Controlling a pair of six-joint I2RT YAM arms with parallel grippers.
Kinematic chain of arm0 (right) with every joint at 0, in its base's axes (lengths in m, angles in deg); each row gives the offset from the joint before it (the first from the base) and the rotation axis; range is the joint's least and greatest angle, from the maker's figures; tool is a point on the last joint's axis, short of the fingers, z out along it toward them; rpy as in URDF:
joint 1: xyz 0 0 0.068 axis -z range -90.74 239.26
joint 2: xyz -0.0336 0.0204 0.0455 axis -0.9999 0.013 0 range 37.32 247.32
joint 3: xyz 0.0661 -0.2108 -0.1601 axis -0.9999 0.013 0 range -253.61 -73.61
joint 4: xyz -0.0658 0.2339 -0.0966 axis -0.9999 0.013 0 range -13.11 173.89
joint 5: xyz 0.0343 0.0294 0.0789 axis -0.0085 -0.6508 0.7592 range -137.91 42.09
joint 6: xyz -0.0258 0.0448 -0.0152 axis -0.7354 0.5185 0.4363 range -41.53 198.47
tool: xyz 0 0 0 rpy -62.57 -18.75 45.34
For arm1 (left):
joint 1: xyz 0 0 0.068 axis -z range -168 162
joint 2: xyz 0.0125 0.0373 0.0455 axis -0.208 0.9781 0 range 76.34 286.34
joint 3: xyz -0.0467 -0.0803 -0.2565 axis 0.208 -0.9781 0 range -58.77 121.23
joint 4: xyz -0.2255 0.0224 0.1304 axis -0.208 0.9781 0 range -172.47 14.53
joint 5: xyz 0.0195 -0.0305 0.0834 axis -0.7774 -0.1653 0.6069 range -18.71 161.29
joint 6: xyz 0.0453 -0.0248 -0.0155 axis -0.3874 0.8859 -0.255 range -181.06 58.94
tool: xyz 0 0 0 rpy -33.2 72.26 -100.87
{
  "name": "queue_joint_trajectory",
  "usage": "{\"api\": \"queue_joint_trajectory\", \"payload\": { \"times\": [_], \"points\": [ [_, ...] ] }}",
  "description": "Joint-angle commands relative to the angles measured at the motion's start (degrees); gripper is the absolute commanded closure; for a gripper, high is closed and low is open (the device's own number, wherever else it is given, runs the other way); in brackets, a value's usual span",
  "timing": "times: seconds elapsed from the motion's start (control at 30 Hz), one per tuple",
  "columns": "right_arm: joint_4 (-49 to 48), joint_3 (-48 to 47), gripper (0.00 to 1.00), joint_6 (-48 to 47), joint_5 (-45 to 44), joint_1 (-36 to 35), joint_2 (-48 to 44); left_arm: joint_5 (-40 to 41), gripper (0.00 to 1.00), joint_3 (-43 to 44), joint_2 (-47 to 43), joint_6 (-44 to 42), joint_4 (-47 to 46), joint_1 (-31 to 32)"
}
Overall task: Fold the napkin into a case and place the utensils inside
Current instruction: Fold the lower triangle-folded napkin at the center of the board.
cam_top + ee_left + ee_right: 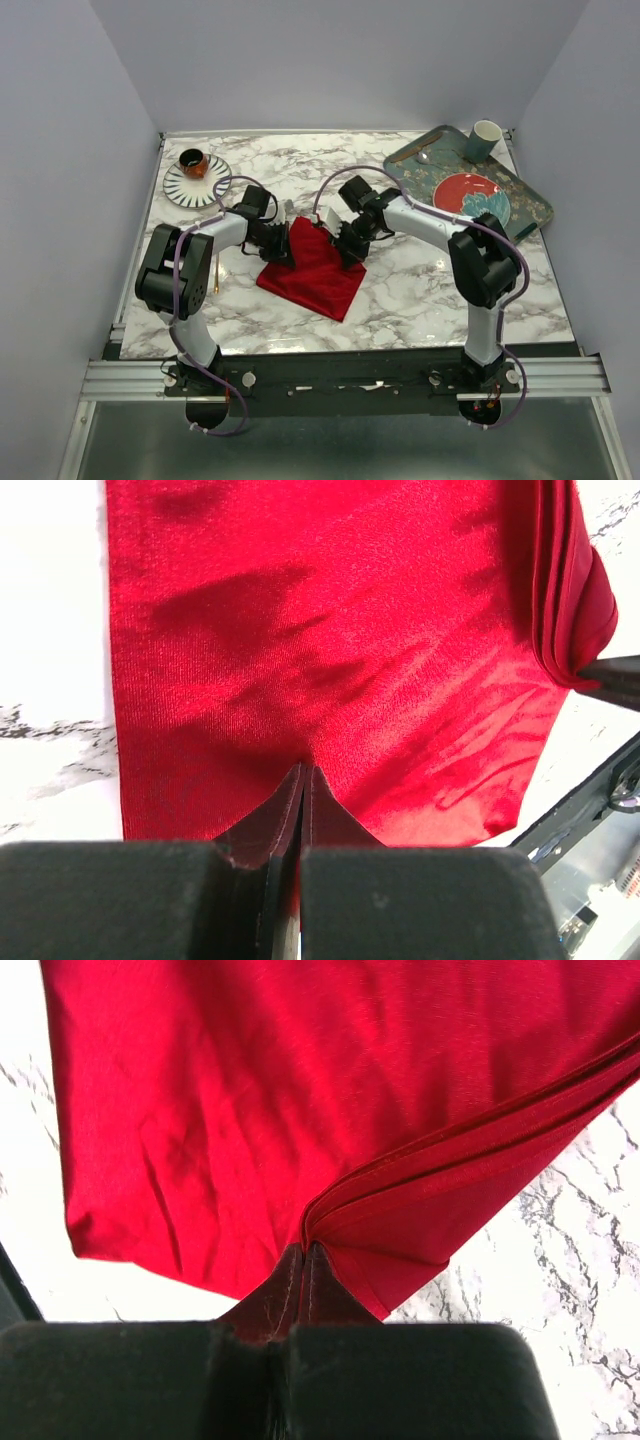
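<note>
The red napkin (318, 272) lies folded in the middle of the marble table, its right edge lifted by my right gripper. My left gripper (283, 246) is shut against the napkin, inside its edge; in the left wrist view the jaws (303, 772) press on the flat cloth (320, 630). My right gripper (346, 246) is shut on the far right edge, where layered folds (450, 1175) meet the jaws (304, 1248). A thin gold sliver (214, 288), perhaps the spoon, shows beside the left arm. The fork is not clearly in view.
A striped saucer with a dark cup (196, 172) stands at the back left. A green patterned tray (530, 205) at the back right holds a round red plate (470, 192), a green cup (485, 138) and a brown-handled utensil (425, 157).
</note>
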State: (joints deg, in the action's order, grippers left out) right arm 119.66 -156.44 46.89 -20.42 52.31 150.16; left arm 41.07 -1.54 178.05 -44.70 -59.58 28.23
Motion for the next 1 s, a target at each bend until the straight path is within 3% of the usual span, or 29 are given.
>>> {"api": "queue_joint_trajectory", "payload": {
  "times": [0.0,0.37,0.77,0.87,0.97],
  "points": [
    [-3.7,4.1,0.99,-8.1,-1.8,-1.4,-5.0,2.4,0.93,0.1,1.8,0.0,0.6,-0.6],
    [-5.7,12.0,0.99,-20.0,-0.3,-5.1,-10.8,2.7,0.93,-0.3,1.8,0.4,0.3,-0.8],
    [-9.1,19.8,0.99,-28.7,-4.6,-8.9,-11.1,2.4,0.93,-0.8,0.8,0.3,-0.1,-1.6],
    [-10.2,20.5,0.99,-29.8,-6.0,-8.9,-10.5,-0.5,0.89,-1.9,-2.0,-0.3,-0.7,-3.4],
    [-10.2,20.3,0.99,-29.8,-7.1,-8.8,-9.7,-5.2,0.74,-3.4,-6.7,-1.4,-1.1,-6.6]
  ]
}}
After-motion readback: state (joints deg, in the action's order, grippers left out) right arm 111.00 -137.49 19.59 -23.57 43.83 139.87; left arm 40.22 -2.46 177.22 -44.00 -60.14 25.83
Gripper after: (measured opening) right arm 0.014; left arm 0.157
